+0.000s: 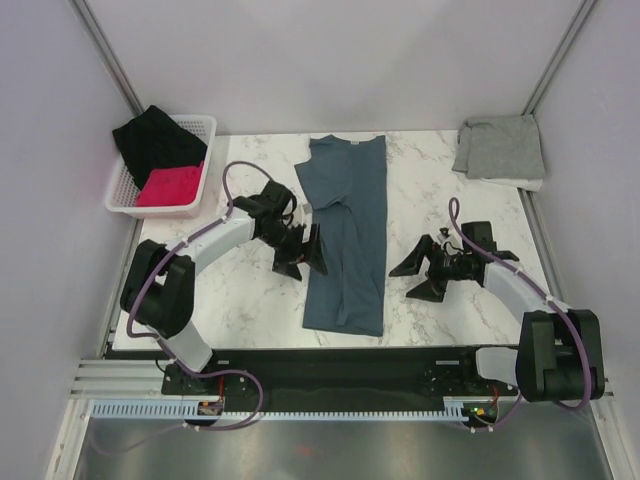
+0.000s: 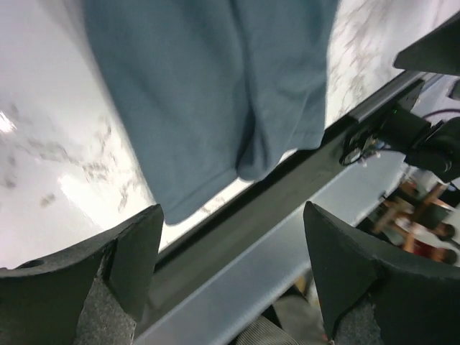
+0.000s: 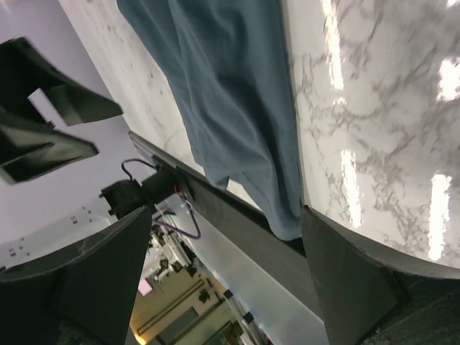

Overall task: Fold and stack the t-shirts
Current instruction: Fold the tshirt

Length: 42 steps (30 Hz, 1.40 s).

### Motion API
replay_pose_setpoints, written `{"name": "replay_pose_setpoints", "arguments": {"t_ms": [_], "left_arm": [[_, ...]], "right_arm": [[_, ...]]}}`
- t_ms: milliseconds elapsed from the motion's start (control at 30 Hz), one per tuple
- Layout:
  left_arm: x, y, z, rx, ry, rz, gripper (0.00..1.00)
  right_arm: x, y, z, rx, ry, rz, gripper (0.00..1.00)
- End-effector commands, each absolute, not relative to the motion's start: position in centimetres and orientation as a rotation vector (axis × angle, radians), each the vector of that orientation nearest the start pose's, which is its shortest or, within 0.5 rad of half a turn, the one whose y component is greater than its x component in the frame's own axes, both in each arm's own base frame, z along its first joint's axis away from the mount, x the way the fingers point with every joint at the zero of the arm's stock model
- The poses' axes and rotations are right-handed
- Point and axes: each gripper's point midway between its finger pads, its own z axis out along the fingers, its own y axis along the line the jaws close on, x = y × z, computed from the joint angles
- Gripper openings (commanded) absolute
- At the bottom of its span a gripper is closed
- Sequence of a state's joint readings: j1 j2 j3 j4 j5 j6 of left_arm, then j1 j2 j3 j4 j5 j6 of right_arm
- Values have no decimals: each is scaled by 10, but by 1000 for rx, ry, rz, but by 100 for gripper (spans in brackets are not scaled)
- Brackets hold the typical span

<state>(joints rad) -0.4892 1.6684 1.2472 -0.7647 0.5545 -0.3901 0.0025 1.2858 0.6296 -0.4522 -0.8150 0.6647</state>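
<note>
Lying flat along the middle of the marble tabletop [image 1: 250,290], the dark slate-blue t-shirt [image 1: 348,235] forms a long narrow strip, collar toward the far edge and hem close to the near edge. One sleeve is turned in over the body and some creases run lengthwise. The light heather grey t-shirt [image 1: 500,147] sits as a folded bundle in the far right corner, well apart from the blue one. Left gripper [image 1: 305,258]: just beside the blue shirt's left edge, about halfway down its length, jaws spread apart with nothing between them; its wrist view shows both fingers [image 2: 136,251] clear of cloth, with the shirt's hem beyond them. Whether a fingertip touches the fabric cannot be told from above. Right gripper [image 1: 418,278]: on the shirt's right side, nearer the near edge, a strip of bare marble between it and the cloth, jaws likewise apart and empty. A white basket [image 1: 155,210] in the far left corner holds a black cloth [image 1: 158,140] and a red cloth [image 1: 170,187].
</note>
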Motion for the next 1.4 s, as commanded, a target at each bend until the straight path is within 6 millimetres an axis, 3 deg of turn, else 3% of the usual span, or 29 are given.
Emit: {"name": "replay_pose_setpoints", "arguments": {"t_ms": [0,33,233,433,533,700,833,1167,1367], "left_arm": [[219,-263,122,85,2925,-1241,86],[210,-259,109,26,2966,-1246,85],[182,-237,74,-127,3059,-1160,82],[171,-224,53,-200,3103,-1086,81],[176,-224,44,-222,3096,-1066,84],[187,-230,38,-235,3080,-1082,76],[185,-232,35,-257,3100,-1097,70],[176,-235,33,-292,3117,-1150,59],[165,-236,27,-278,3152,-1155,53]], "right_arm": [[189,161,95,599,2675,1415,92],[183,164,94,590,2691,1415,92],[146,176,66,562,2896,1311,95],[143,179,39,657,2988,1241,93],[146,177,24,689,3013,1154,92],[166,183,16,690,2979,1146,83],[163,188,16,662,2993,1155,79],[156,198,14,614,3030,1198,51],[141,201,9,568,3088,1164,46]]}}
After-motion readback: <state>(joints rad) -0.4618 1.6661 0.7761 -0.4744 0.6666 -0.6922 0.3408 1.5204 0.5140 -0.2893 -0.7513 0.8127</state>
